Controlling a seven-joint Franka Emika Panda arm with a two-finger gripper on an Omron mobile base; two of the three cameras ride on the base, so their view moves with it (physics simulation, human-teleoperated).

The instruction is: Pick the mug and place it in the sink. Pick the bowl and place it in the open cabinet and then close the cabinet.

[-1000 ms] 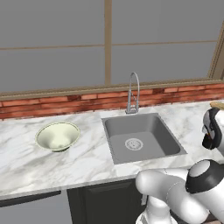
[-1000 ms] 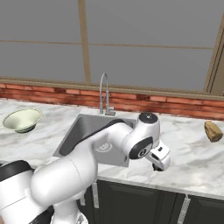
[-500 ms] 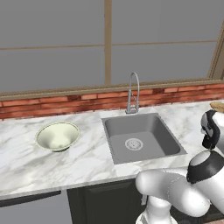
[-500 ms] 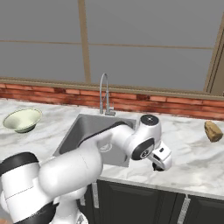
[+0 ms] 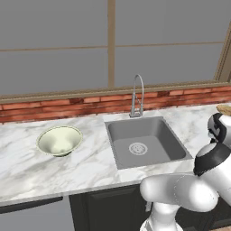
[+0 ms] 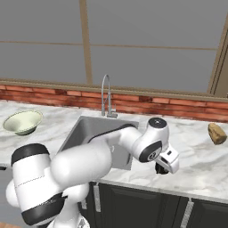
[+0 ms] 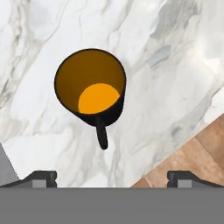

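A black mug [image 7: 90, 87] with an orange inside stands upright on the marble counter, its handle pointing toward me. My gripper [image 7: 112, 178] hangs open above it, one fingertip on each side and wider than the mug, touching nothing. From the right base view the gripper [image 6: 161, 169] points down over the counter right of the sink [image 6: 84, 129]. The grey sink [image 5: 122, 149] lies below a chrome faucet [image 5: 136, 97]. The cream bowl [image 5: 59, 140] rests on the counter left of the sink, also seen as the bowl [image 6: 22, 121]. The cabinet is under the counter.
A brown loaf-like object [image 6: 217, 133] lies at the counter's far right. A brick backsplash [image 5: 67, 108] runs behind the counter. The counter's front edge is close to the mug, with wooden floor [image 7: 188, 162] beyond it. Dark lower cabinets [image 6: 133, 205] with short handles sit under the counter.
The hand has crept slightly to the right over the counter beside the sink. Its fingers have stayed wide apart. Bowl and sink have not moved.
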